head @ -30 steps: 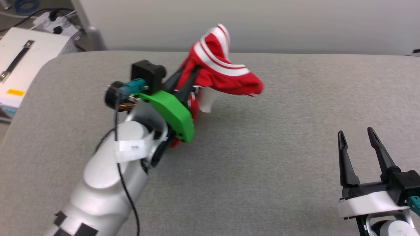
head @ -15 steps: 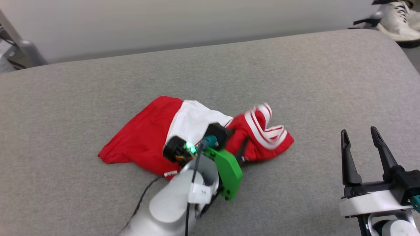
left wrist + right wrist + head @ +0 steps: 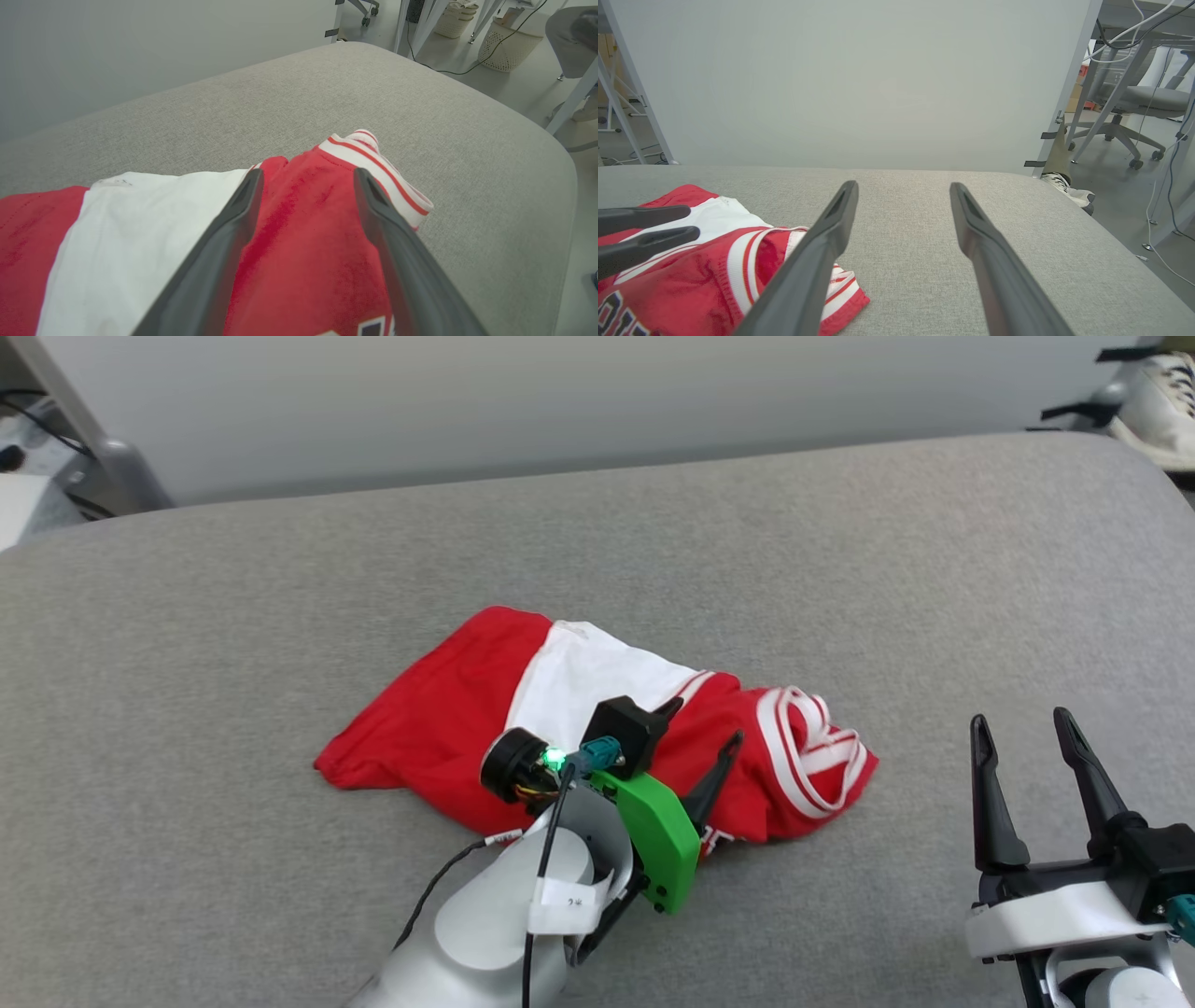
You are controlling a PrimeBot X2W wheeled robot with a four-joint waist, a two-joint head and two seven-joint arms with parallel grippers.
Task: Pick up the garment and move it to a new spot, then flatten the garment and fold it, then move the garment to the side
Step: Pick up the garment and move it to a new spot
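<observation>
Red cloth with a white sleeve panel and white-and-red stripes makes up the basketball-style garment (image 3: 439, 728), which lies crumpled in a low heap near the middle of the grey fabric-covered counter (image 3: 840, 569). Its long axis goes across in front of the robot, from the robot's left to its right, and the striped trim (image 3: 803, 747) forms the right end of the garment. The left end effector (image 3: 706, 721) is directly over the garment, above the red part between the white panel and the trim. Its two dark fingers are spread wide and grip nothing; whether the tips touch the cloth I cannot tell. The right end effector (image 3: 1019, 719) is also spread wide and empty, well apart from the garment, beyond its striped end. I judge that flattening comes next: the left arm is much nearer, while the right arm must first reach to the striped end, so that both can pull along the long axis.
</observation>
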